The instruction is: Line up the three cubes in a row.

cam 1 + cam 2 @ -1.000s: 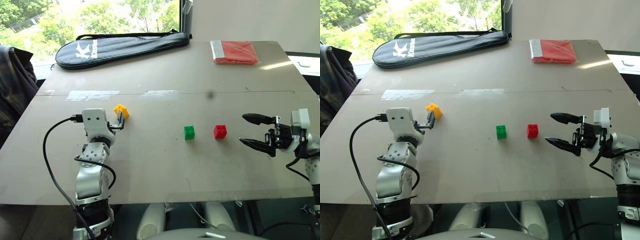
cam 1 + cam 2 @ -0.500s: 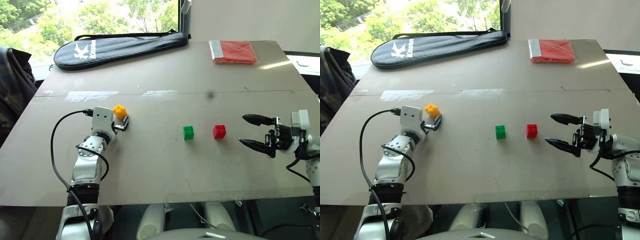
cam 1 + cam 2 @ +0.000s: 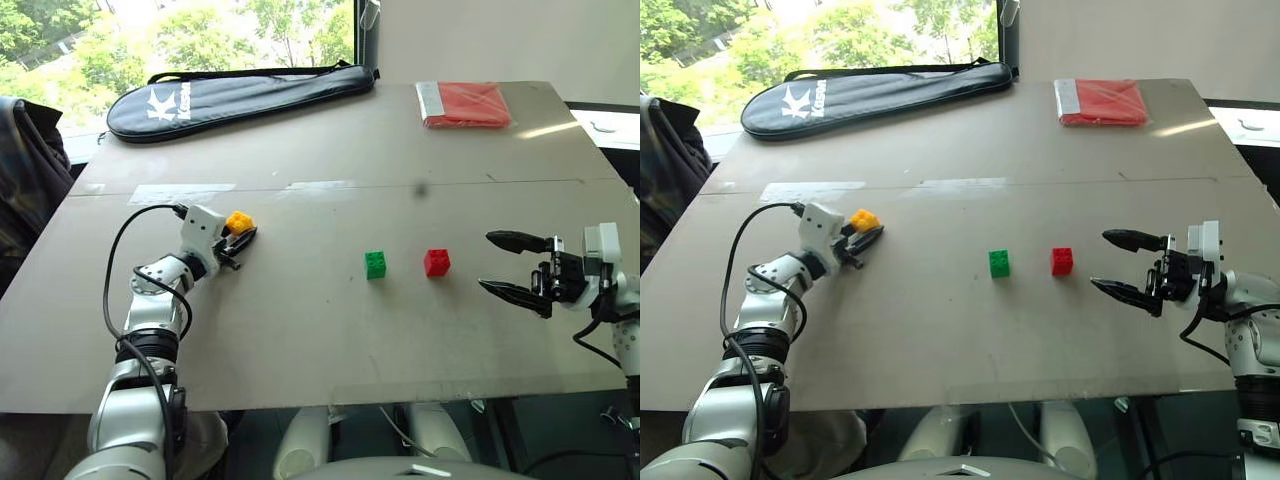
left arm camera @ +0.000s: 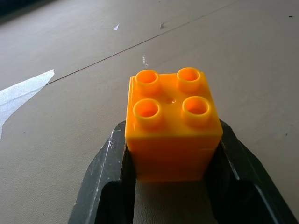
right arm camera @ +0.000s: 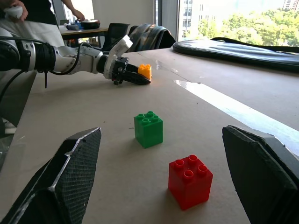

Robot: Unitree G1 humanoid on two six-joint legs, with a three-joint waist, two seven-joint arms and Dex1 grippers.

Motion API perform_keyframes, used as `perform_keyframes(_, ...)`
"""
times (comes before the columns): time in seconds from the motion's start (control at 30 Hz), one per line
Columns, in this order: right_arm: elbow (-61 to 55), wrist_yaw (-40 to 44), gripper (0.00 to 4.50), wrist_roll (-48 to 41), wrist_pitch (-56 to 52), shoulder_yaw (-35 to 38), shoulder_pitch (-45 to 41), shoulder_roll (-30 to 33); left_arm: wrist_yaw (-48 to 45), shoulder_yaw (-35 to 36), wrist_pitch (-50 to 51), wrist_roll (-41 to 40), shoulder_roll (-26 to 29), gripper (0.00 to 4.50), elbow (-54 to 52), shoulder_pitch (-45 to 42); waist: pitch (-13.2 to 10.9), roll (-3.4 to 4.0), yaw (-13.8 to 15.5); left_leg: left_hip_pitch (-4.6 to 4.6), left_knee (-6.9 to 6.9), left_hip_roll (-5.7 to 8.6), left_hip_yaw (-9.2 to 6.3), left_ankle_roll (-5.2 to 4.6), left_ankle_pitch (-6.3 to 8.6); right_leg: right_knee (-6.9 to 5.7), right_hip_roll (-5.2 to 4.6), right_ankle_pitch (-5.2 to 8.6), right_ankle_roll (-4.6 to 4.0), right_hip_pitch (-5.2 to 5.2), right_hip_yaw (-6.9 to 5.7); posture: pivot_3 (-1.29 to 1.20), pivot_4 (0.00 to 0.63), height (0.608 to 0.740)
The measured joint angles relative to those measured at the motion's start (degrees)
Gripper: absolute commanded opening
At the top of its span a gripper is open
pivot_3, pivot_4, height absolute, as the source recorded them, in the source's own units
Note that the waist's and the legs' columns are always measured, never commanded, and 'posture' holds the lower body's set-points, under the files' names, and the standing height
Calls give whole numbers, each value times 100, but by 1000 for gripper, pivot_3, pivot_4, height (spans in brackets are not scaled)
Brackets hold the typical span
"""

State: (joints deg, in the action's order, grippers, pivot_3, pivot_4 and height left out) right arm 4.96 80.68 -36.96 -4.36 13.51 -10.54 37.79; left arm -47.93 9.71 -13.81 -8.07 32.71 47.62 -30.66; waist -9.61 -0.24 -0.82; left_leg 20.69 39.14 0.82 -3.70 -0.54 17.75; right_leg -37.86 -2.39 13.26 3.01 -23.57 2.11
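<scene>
Daylight enters through the window (image 3: 180, 30) beyond the table's (image 3: 330, 330) far edge, where foliage is overexposed. A glare streak lies on the surface far ahead of the right claw (image 3: 515, 265). Shadows are soft and short. In the left wrist view, the yellow cube (image 4: 172, 126) between the fingers is sharp; background softens.

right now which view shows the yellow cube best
The left wrist view: the yellow cube sits close up, studs upward, clamped between the left gripper jaws. The eye views show it small at the table's left; the right wrist view shows it far behind the green cube.
</scene>
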Motion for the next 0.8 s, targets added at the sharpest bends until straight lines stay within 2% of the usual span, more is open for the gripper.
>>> perform_keyframes(0.27,2,48,4269,-4,1,5,7,19,-2580,-553,-179,-414,-4,1319,-443,195,0,1,19,5,0,0,3,-2,1,7,0,1,1,0,2,0,150,740)
perform_keyframes(0.5,-119,75,4269,-12,-56,9,56,74,-3363,-1182,-552,-205,-352,1319,-198,-338,0,1,33,5,6,11,4,-4,1,4,4,1,2,4,-3,0,150,740)
perform_keyframes(0.8,-292,-50,4269,-15,-64,44,291,84,-4225,-1618,-1550,122,-666,1319,1213,-1385,-1,-2,4,12,8,17,18,-5,1,8,8,2,3,4,-10,0,150,740)
